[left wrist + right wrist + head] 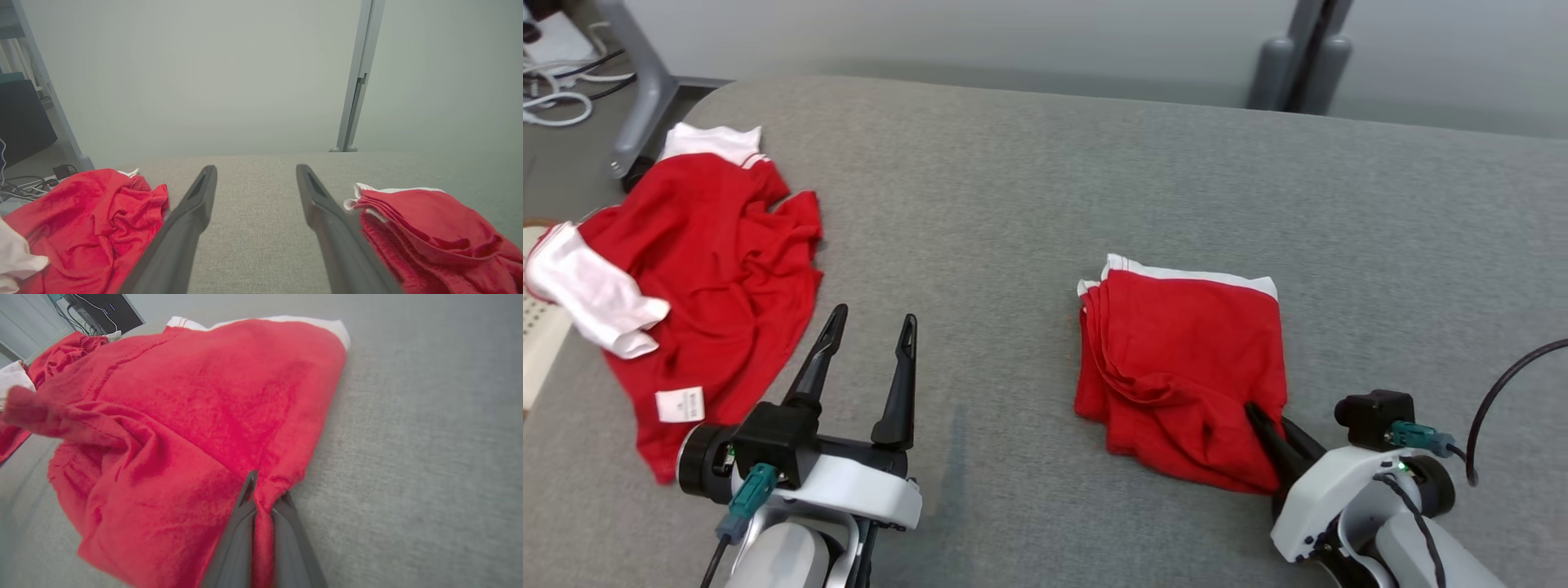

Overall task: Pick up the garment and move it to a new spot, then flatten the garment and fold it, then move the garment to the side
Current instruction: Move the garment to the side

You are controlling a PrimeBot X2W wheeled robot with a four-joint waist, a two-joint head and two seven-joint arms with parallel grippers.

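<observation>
Head view: folded red garment (pixel 1180 367) lies on the right of the table (pixel 1029 180) | right gripper (pixel 1258 416) closed on its near right corner | left gripper (pixel 872 318) open, empty, well apart on the left.

I can read no text from here; the white tag (pixel 680 404) on the crumpled red garment (pixel 719 269) carries print too small to make out.
</observation>
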